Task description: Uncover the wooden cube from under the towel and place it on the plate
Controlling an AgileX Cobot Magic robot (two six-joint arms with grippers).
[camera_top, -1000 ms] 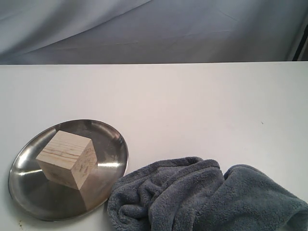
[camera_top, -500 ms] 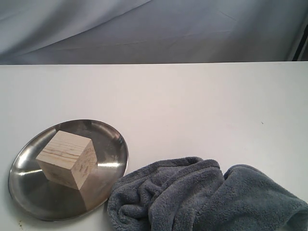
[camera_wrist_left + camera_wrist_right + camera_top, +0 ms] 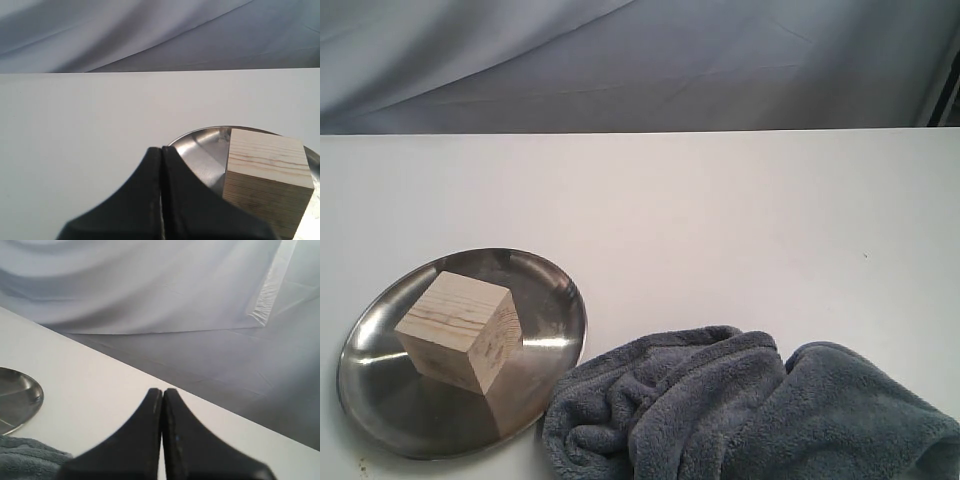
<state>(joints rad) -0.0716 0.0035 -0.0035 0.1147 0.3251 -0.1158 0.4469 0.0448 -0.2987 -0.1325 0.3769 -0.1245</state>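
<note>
The wooden cube (image 3: 460,330) stands uncovered on the steel plate (image 3: 380,395) at the front left of the white table. The dark-grey towel (image 3: 750,415) lies bunched at the front right, its left fold touching the plate's rim. Neither gripper shows in the exterior view. In the left wrist view my left gripper (image 3: 162,150) is shut and empty, apart from the wooden cube (image 3: 267,175) and beside the plate (image 3: 200,150). My right gripper (image 3: 162,391) is shut on nothing above the table, with the plate (image 3: 17,400) and the towel (image 3: 25,462) off to one side.
A grey fabric backdrop (image 3: 640,60) hangs behind the table's far edge. Bare white tabletop (image 3: 720,220) stretches across the middle and back.
</note>
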